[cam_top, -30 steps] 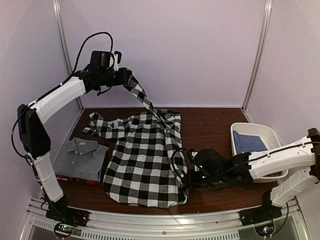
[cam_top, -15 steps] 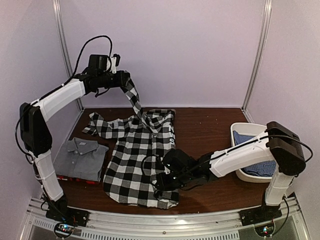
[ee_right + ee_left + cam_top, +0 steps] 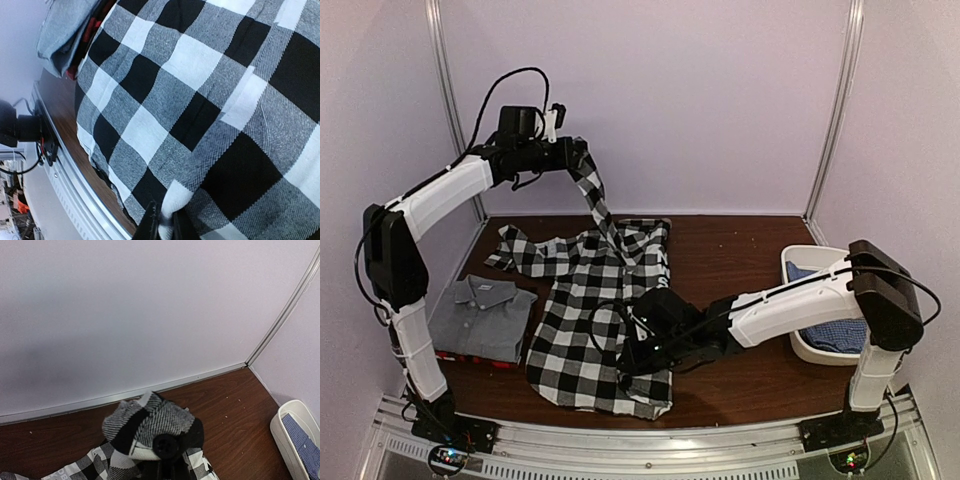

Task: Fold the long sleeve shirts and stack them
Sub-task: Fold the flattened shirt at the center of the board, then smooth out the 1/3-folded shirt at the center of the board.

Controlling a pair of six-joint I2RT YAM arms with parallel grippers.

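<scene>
Dark wooden tabletop point(image 3: 740, 250), pale lilac walls point(image 3: 700, 100). Left hand point(image 3: 577, 159) holds the checked shirt point(image 3: 585, 320) by a raised sleeve. Right hand point(image 3: 627, 360) is letting go of its near edge.

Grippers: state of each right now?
Left gripper: closed on the sleeve of the black-and-white check shirt, held high.
Right gripper: opening, letting go of the same shirt's folded edge.
</scene>
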